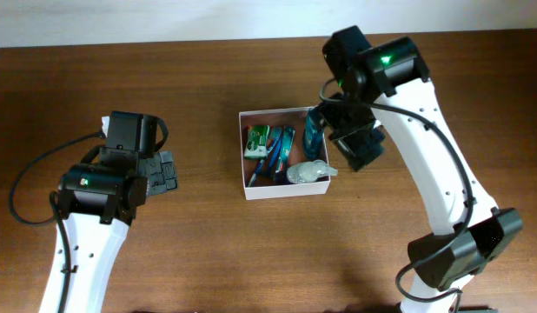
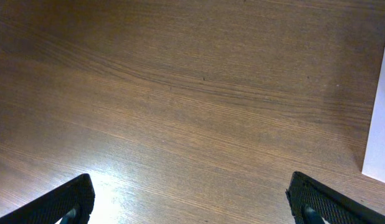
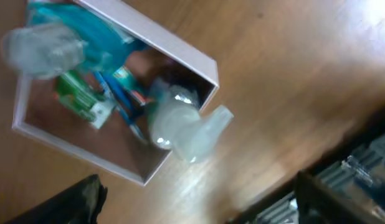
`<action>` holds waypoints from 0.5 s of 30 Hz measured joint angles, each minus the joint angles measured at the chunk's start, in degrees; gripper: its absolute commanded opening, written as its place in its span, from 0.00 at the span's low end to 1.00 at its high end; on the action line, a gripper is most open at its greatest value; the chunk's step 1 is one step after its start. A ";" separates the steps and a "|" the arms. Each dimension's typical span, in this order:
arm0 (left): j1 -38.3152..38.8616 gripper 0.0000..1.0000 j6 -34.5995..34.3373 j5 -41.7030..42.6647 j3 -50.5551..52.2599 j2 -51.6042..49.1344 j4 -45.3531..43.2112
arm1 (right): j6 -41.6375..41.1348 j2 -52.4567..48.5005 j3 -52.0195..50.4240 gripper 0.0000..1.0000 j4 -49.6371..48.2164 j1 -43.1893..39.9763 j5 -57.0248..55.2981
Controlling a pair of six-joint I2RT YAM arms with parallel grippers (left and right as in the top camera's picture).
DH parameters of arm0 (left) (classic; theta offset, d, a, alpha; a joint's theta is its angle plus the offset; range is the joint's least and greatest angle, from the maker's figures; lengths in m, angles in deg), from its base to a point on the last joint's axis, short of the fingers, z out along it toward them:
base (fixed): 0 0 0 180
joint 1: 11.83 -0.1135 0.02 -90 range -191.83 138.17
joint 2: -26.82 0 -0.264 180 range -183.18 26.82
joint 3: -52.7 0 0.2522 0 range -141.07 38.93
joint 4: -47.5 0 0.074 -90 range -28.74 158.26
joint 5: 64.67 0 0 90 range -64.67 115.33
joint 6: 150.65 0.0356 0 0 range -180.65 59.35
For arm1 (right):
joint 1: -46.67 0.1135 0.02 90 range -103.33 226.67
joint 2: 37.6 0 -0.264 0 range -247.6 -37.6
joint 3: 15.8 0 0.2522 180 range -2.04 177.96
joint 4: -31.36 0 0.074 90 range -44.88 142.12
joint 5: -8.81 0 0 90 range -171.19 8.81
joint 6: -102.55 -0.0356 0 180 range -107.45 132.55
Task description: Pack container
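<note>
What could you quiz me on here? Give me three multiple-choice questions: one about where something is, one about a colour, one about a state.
1. Where is the green packet relative to the container?
A. Outside it, to its left
B. Inside it
C. Underneath it

2. What colour are the container's walls?
A. Black
B. Yellow
C. White

3. How is the left gripper?
A. Open, holding nothing
B. Shut on a spoon
C. Shut on the green packet

Answers:
1 B: the overhead view shows the packet lying in a corner of the container.
2 C: the thin walls show white around a reddish-brown floor.
3 A: the left wrist view shows the fingers wide apart over the bare table.
</note>
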 measured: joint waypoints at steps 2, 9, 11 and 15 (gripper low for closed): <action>0.00 1.00 0.00 0.00 -0.02 0.00 0.00 | -4.22 0.00 -2.84 0.93 -0.09 0.02 1.14; 0.00 0.99 0.00 0.02 0.00 0.00 0.00 | -13.70 -0.07 -10.01 0.91 -3.26 0.02 5.11; 0.00 0.99 0.00 0.00 -0.02 0.00 0.02 | -15.67 -0.07 -10.58 0.91 -3.34 0.02 5.68; 0.00 0.99 0.00 0.02 0.00 0.00 0.02 | -20.35 -0.07 -10.67 0.95 -3.37 0.02 6.47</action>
